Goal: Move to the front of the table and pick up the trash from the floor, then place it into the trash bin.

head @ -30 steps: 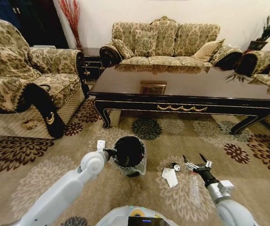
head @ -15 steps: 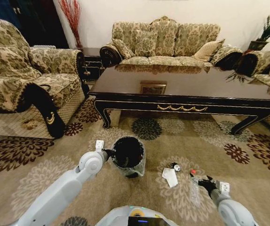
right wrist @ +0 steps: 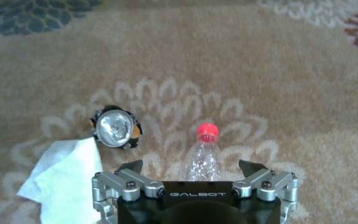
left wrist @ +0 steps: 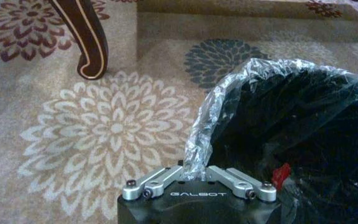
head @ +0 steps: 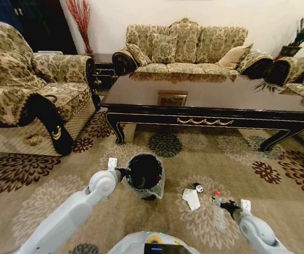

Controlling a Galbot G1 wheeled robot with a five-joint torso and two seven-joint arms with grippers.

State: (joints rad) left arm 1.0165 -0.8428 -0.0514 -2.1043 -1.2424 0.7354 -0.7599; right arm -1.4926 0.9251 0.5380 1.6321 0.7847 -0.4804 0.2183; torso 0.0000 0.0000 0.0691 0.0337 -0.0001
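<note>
Our right gripper (right wrist: pixel 191 169) is down at the floor (head: pixel 279 211) with its fingers spread, one on each side of the clear plastic bottle (right wrist: pixel 202 158). The red cap (right wrist: pixel 208 132) pokes out past the fingertips, and nothing is pinched yet. A second ago this gripper was higher up and further out over the carpet. It has since dropped and pulled in over the bottle, so we reckon the grab is about to happen.

Just beside the bottle sits the little round black-and-white thing (right wrist: pixel 115 131), and touching that is the white folded paper (right wrist: pixel 64 179). All three lie on one pale flower medallion in the carpet, in front of the table (head: pixel 205 100) and well clear of its near edge.

Our left gripper (left wrist: pixel 197 179) is pressed onto the rim of the trash bin (head: pixel 144 173), pinching the clear liner bag (left wrist: pixel 207 126) along with it. It hasn't budged over the last second. The bin stands on the floor near the litter, just off the table's front left leg (left wrist: pixel 86 37). Something small and red (left wrist: pixel 281 173) shows inside the liner, but we can't tell what it is.

The only writing we can read is "GALBOT", stamped on both gripper bodies. Any label on the bottle is hidden.
</note>
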